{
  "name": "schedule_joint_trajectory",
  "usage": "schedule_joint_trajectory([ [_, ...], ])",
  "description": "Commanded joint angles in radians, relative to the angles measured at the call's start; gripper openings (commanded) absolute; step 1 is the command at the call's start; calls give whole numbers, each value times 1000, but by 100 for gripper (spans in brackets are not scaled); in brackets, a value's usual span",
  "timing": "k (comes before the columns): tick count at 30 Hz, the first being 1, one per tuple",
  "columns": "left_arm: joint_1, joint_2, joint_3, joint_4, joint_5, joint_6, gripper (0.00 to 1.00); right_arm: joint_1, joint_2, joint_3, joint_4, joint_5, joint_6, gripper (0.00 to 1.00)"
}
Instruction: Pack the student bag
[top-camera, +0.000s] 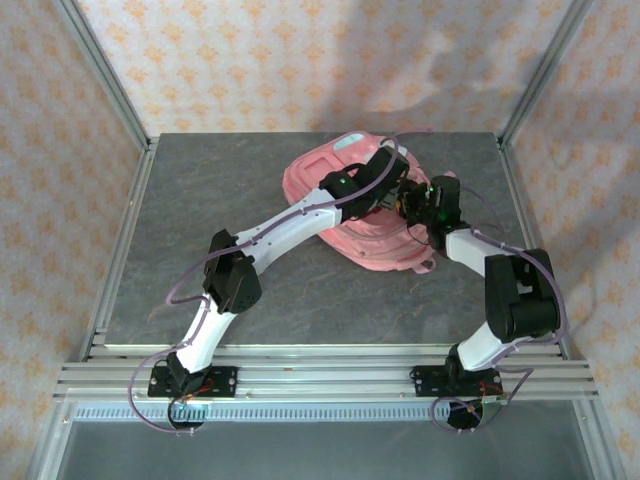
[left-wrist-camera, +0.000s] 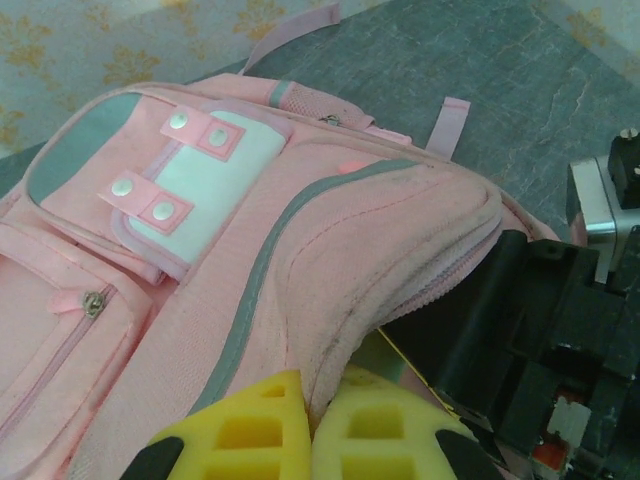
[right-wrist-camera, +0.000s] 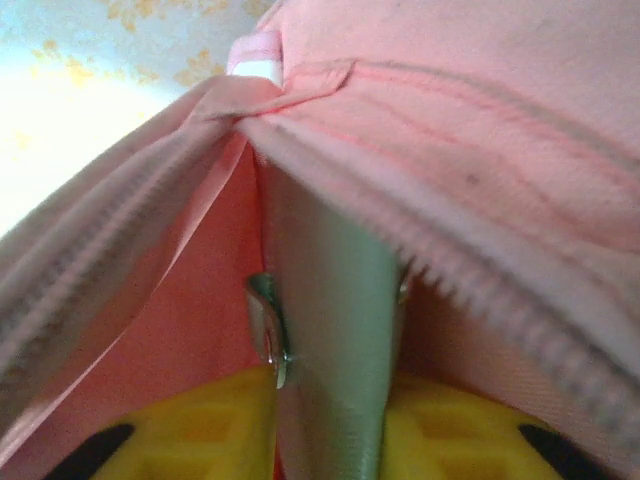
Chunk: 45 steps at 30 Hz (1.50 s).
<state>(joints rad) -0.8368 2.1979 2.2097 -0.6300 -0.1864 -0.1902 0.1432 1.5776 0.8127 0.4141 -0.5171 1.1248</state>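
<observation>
Left jaws pinch student bag rim; front-up, long axis far-left to near-right.

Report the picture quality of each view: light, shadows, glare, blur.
Top external: even light, sharp throughout, faint shadows on the back wall. Left wrist: backpack crisp, the yellow fingers at the bottom slightly soft. Right wrist: too close to the fabric, so everything is soft, and the wallpaper at upper left is washed out.

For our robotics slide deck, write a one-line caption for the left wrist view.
Left gripper pinching the zip edge of the pink backpack on a grey table.
</observation>
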Motion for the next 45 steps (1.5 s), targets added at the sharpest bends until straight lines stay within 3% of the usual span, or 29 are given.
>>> schedule_joint_trajectory([
  [1,-3,-12,58,57,10,-41,0,-19,-100,-26,-143,57,-114,39],
  [10,-3,3,-2,93,84,-92,0,-91,-433,-140,-401,109,-319,40],
  [11,-4,5,-11,95,105,-101,4,-91,-459,-147,-423,117,-334,40],
  [14,-8,-7,-64,109,154,-132,31,-91,-516,-177,-468,124,-369,40],
  [16,-6,-43,-139,139,164,-149,38,-86,-546,-201,-488,123,-386,39],
  [21,27,-239,-501,329,192,-211,50,-16,-603,-253,-535,141,-423,39],
  [25,117,-398,-777,484,254,-313,57,56,-623,-280,-534,148,-443,39],
  [29,202,-409,-872,535,331,-362,62,131,-637,-277,-516,177,-468,40],
  [33,232,-343,-833,530,376,-352,64,191,-608,-268,-491,175,-473,40],
  [37,236,-247,-748,501,378,-329,63,215,-576,-266,-481,203,-462,40],
  [41,239,-181,-690,480,405,-324,54,215,-564,-268,-480,232,-464,40],
  [42,239,-171,-684,479,407,-322,46,214,-557,-265,-480,245,-465,40],
  [44,240,-158,-676,469,405,-322,16,215,-536,-257,-489,292,-455,39],
  [45,240,-158,-677,469,409,-322,7,215,-522,-251,-489,305,-454,39],
])
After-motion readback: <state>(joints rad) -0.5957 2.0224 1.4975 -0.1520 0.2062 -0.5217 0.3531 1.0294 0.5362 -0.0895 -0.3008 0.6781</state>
